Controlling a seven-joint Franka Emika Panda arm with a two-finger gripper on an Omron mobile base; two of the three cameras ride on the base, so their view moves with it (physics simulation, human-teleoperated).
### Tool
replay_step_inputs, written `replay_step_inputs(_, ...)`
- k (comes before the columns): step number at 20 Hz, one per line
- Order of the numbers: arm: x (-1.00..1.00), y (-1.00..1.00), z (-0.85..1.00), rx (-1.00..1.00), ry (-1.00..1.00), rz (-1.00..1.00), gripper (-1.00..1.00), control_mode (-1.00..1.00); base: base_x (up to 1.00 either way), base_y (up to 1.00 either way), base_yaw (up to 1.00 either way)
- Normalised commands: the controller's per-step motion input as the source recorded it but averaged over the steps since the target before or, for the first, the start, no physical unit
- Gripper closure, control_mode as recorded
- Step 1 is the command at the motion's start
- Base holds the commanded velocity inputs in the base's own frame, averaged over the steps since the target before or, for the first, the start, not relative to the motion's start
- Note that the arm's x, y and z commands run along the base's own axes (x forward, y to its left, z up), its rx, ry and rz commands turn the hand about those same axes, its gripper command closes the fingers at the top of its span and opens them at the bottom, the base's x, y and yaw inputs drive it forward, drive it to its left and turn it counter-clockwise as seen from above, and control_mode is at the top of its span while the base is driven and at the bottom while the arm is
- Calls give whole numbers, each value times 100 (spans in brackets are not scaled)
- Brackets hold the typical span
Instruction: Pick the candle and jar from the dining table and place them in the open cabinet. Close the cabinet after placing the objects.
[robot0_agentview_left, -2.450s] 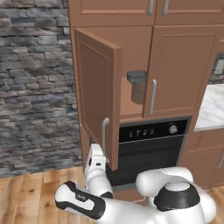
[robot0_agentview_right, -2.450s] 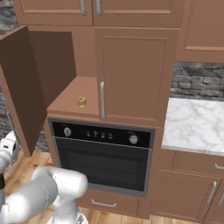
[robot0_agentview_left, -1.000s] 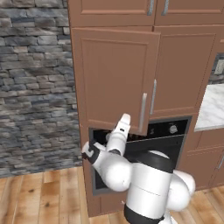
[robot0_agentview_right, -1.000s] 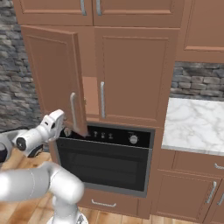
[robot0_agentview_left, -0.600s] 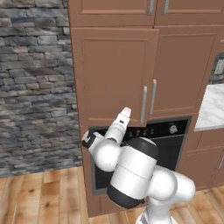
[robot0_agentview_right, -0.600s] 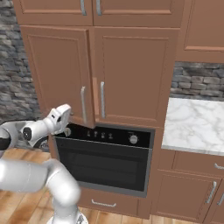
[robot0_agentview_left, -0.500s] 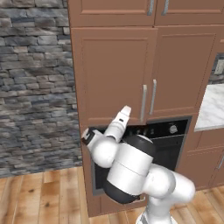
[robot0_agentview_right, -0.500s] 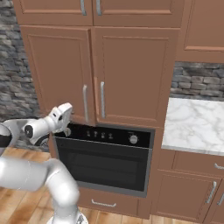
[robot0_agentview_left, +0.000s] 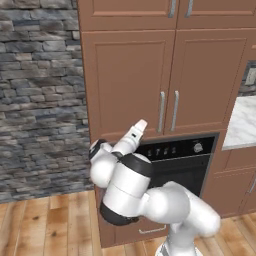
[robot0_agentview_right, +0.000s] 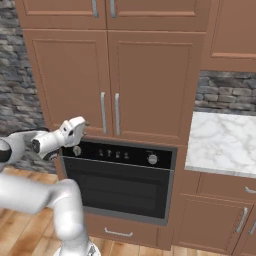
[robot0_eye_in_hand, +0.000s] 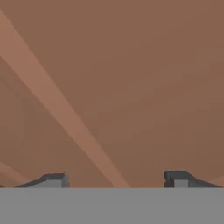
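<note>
The tall brown cabinet (robot0_agentview_left: 127, 85) (robot0_agentview_right: 67, 80) stands with both panelled doors shut and its silver bar handles side by side at the middle. The candle and the jar are hidden, and the dining table is out of view. My gripper (robot0_agentview_left: 142, 121) (robot0_agentview_right: 82, 125) is at the lower part of the left door, just above the oven, pointing at the wood. In the hand view the gripper (robot0_eye_in_hand: 116, 179) is open, its fingertips (robot0_eye_in_hand: 52, 179) far apart with only brown door panel between them.
A black-fronted oven (robot0_agentview_left: 175, 160) (robot0_agentview_right: 120, 180) sits right under the cabinet. A grey stone wall (robot0_agentview_left: 40, 100) is to the left. A marble counter (robot0_agentview_right: 225, 140) over shorter brown doors lies to the right. More brown cupboards run above.
The left cabinet door, ajar a second ago, has swung fully shut. My hand followed it to the right and now rests at the closed door.
</note>
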Motion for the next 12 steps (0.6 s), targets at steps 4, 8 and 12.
replay_step_inputs(4,33,0,0,0,-9,-11,-100,-100,0,0,0)
replay_step_inputs(8,44,0,0,0,-5,-9,-100,-100,0,0,0)
replay_step_inputs(12,39,0,0,0,-1,-7,-100,-100,0,0,0)
